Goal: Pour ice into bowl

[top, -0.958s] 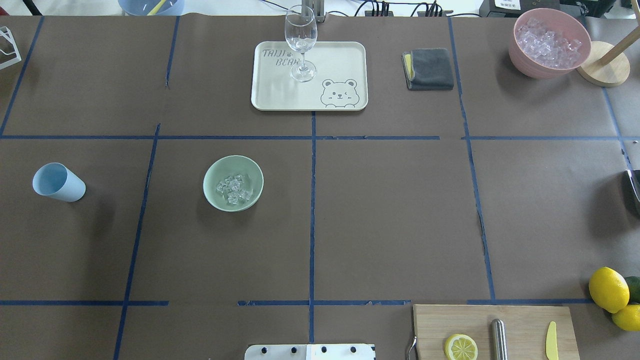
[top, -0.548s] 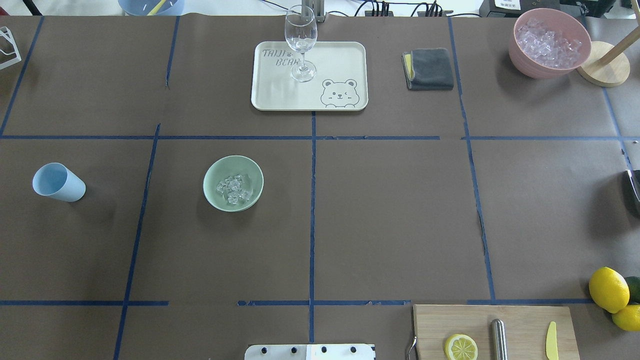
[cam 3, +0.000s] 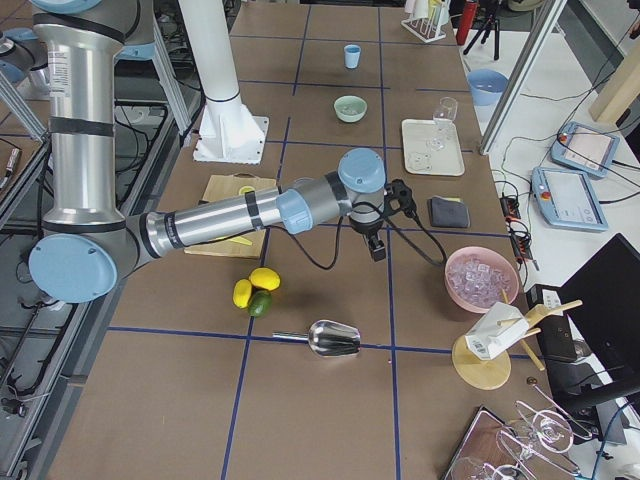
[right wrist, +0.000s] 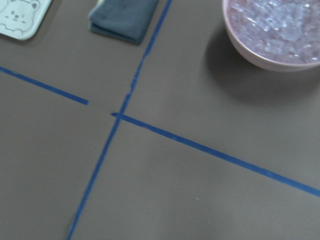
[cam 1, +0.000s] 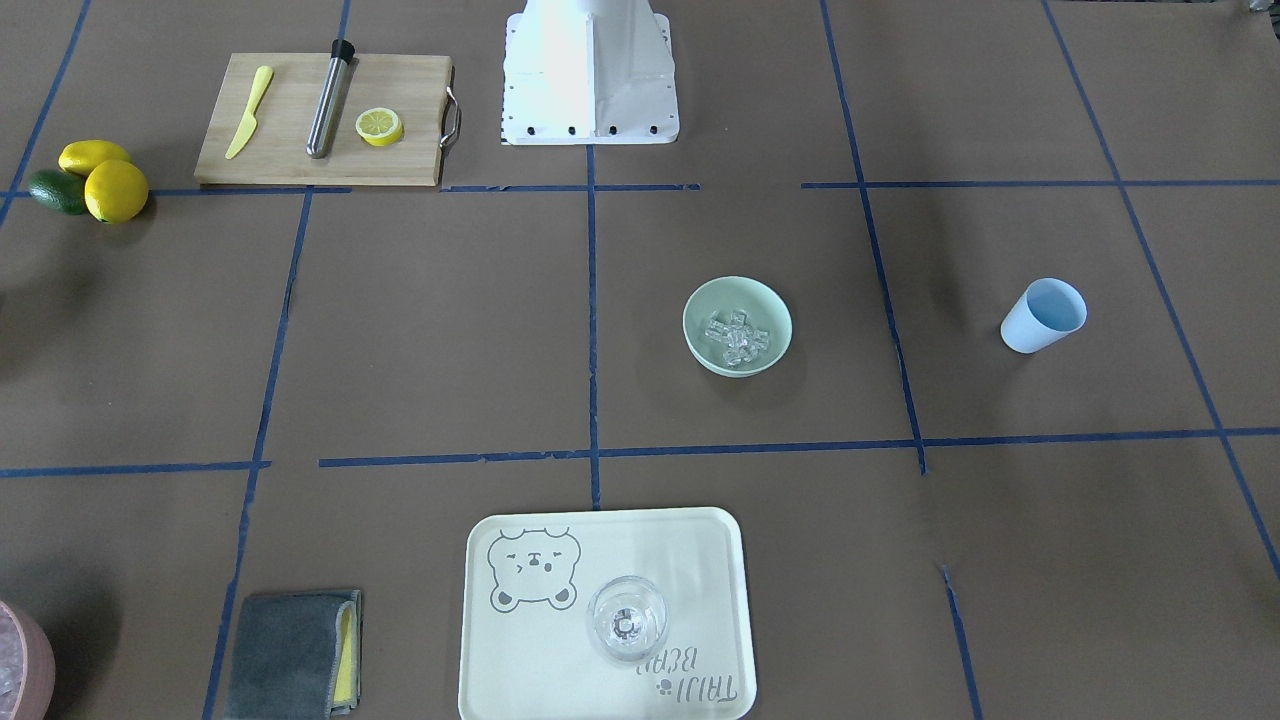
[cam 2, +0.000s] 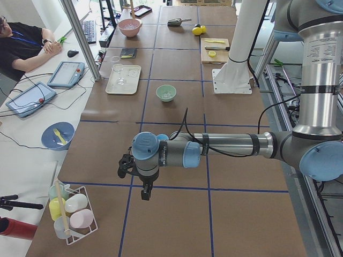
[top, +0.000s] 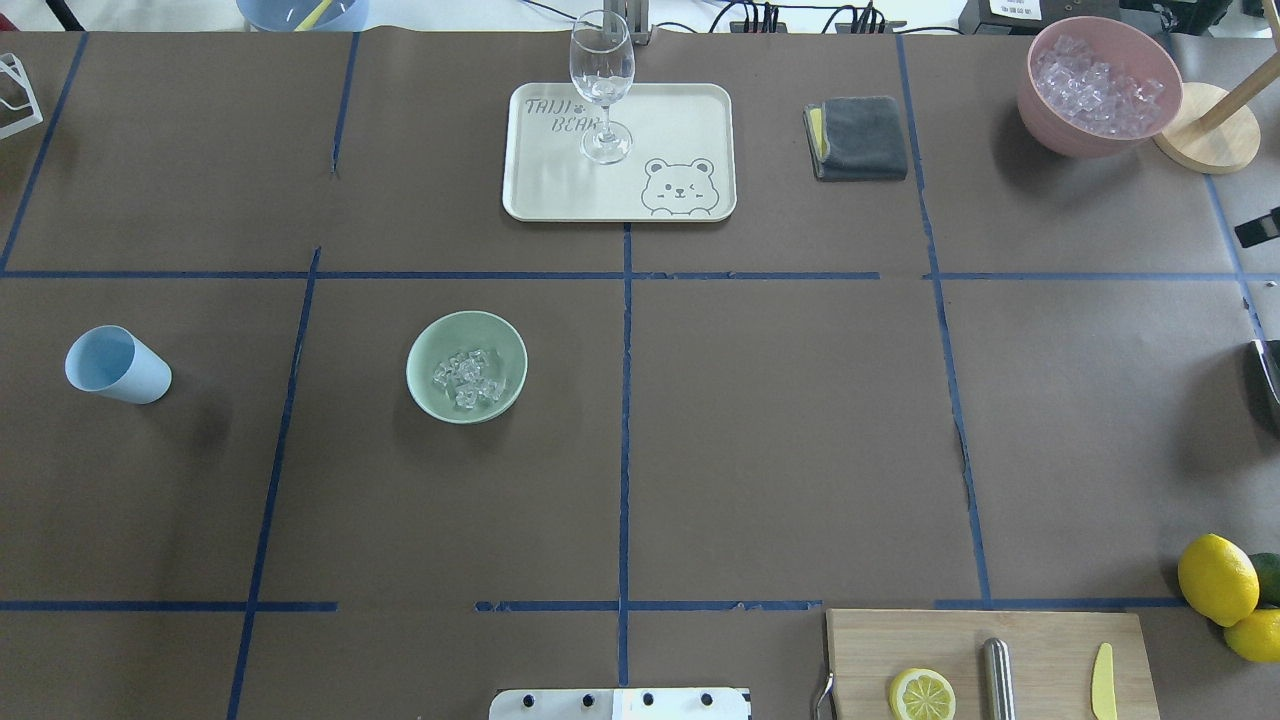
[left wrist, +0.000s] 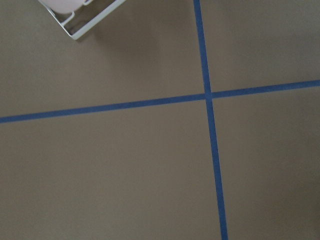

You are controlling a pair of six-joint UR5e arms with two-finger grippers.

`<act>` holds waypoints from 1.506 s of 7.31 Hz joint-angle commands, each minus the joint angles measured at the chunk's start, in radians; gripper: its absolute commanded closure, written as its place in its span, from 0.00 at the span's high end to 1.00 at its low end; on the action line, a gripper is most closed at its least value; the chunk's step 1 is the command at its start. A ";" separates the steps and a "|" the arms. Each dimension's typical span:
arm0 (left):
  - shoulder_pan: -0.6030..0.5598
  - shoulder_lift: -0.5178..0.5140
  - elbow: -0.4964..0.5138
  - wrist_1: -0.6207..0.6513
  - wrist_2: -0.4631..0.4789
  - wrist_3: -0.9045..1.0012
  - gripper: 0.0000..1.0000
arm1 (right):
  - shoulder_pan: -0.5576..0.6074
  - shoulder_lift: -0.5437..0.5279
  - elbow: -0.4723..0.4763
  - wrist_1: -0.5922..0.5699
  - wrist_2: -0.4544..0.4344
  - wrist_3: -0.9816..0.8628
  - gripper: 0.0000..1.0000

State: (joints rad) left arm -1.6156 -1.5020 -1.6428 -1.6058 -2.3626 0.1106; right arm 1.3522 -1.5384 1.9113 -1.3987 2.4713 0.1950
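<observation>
1. Jaws on the left gripper (cam 2: 144,191) and right gripper (cam 3: 378,248): can't tell, they're only showing in side views.
2. The ice (top: 466,378) is sitting inside the bowl (top: 428,342), mid-table.
3. Farther back, a glass (top: 601,88) is standing on the tray (top: 685,120).

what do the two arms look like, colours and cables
The left arm and right arm are silver tubes with pale blue joint caps and black bands. Loose black cables run to the black left end effector and right end effector.
</observation>
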 commanded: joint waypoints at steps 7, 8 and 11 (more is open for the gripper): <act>0.003 -0.001 -0.060 0.001 0.002 -0.002 1.00 | -0.775 0.715 -0.217 -0.106 -0.593 0.920 1.00; 0.002 -0.001 -0.069 0.001 0.002 -0.002 1.00 | -0.816 0.816 -0.353 -0.102 -0.636 0.952 0.94; 0.002 -0.001 -0.072 0.001 0.002 -0.002 1.00 | -0.876 1.055 -0.727 -0.012 -0.713 1.040 0.89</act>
State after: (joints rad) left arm -1.6137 -1.5031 -1.7129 -1.6045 -2.3608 0.1089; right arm 0.4996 -0.5737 1.3443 -1.4633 1.7951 1.2078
